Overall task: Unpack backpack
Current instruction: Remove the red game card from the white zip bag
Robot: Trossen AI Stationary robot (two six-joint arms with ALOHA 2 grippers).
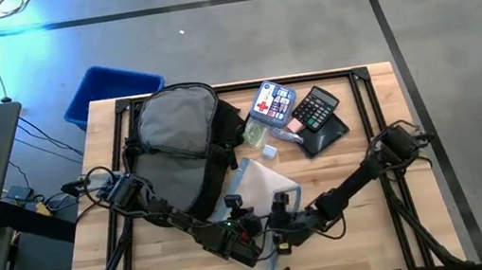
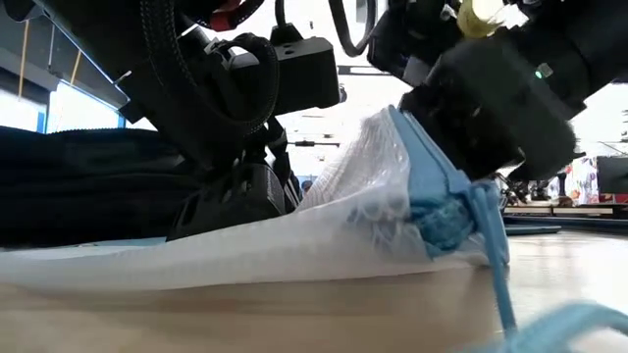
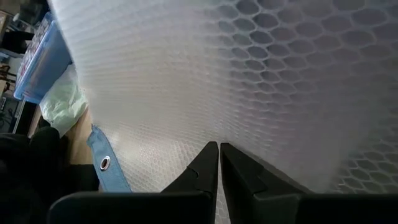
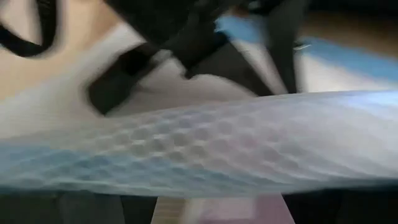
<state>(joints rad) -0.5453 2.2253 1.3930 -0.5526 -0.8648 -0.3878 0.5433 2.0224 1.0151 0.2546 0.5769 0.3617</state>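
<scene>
Grey concrete floor surrounds my wooden table [image 1: 353,243], with a blue bin [image 1: 110,89] off its far left corner. On the far left part of the table lies the backpack [image 1: 178,130], flat, its grey fabric up and black straps trailing toward me. To its right sits a cluster already out: a calculator [image 1: 319,109], a colourful box [image 1: 272,101] and a pale green packet [image 1: 255,133]. Nearer me, just beside the backpack's near edge, is the pouch [image 1: 263,189], bubble-lined and clear with a light blue edge.

I judge the pouch to be the item in hand: it is out of the backpack and both arms meet over its near end. Next I would need to carry it clear toward the other unpacked items and let go, watching that the dangling blue cord [image 2: 496,265] does not snag.

My left gripper [image 3: 219,163] has its fingers pressed together, and the bubble film fills the wrist view right behind the tips; whether film is pinched between them I cannot tell. My right gripper [image 1: 286,229] is at the pouch's raised blue edge in the low view, seemingly lifting it, but its fingers are hidden, so I cannot tell their state.
</scene>
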